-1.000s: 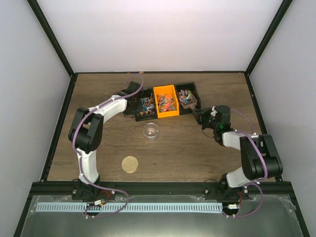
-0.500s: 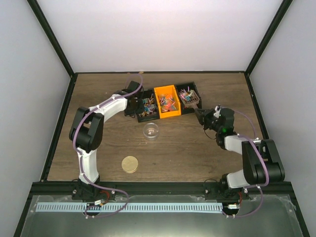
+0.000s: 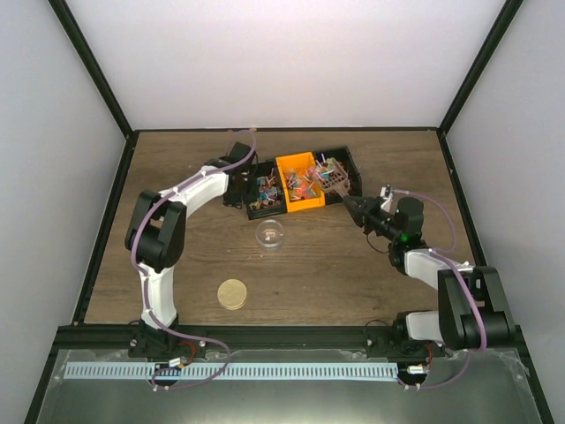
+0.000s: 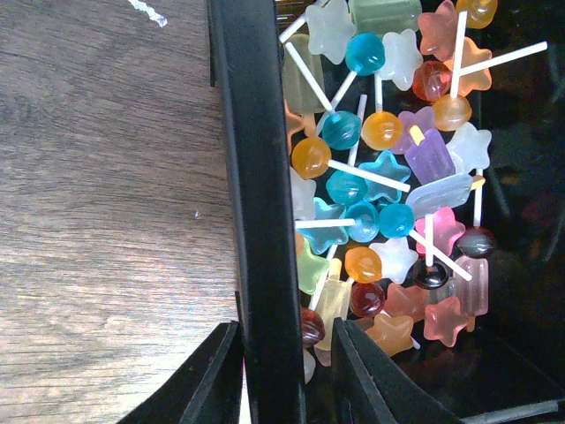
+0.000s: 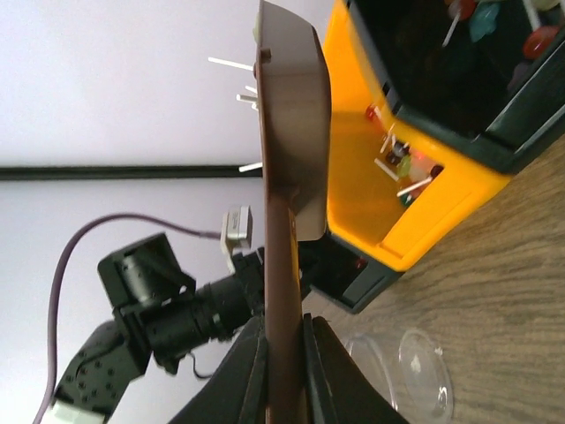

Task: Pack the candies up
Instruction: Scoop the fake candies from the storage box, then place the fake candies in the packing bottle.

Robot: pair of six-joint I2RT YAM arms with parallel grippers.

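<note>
The candies (image 4: 380,221) are small lollipops and sweets in mixed colours, heaped in the left black bin (image 4: 256,159). More fill the orange bin (image 3: 305,208) and a slotted brown scoop (image 3: 334,179). My left gripper (image 4: 278,380) straddles the black bin's left wall, one finger outside and one among the candies; it shows in the top view (image 3: 237,185) too. My right gripper (image 5: 284,371) is shut on the handle of the brown scoop (image 5: 287,168), held tilted beside the orange bin (image 5: 380,185), with candy sticks poking out. The right gripper (image 3: 353,205) is at the bins' right end.
A second black bin (image 3: 346,157) stands at the right of the row. A clear round bowl (image 3: 270,234) sits in front of the bins and shows in the right wrist view (image 5: 415,371). A tan disc lid (image 3: 232,293) lies nearer the arm bases.
My right arm has swung outward to the right and tilted the brown scoop more steeply. The row of bins has turned slightly. The left gripper stays on the bin wall.
</note>
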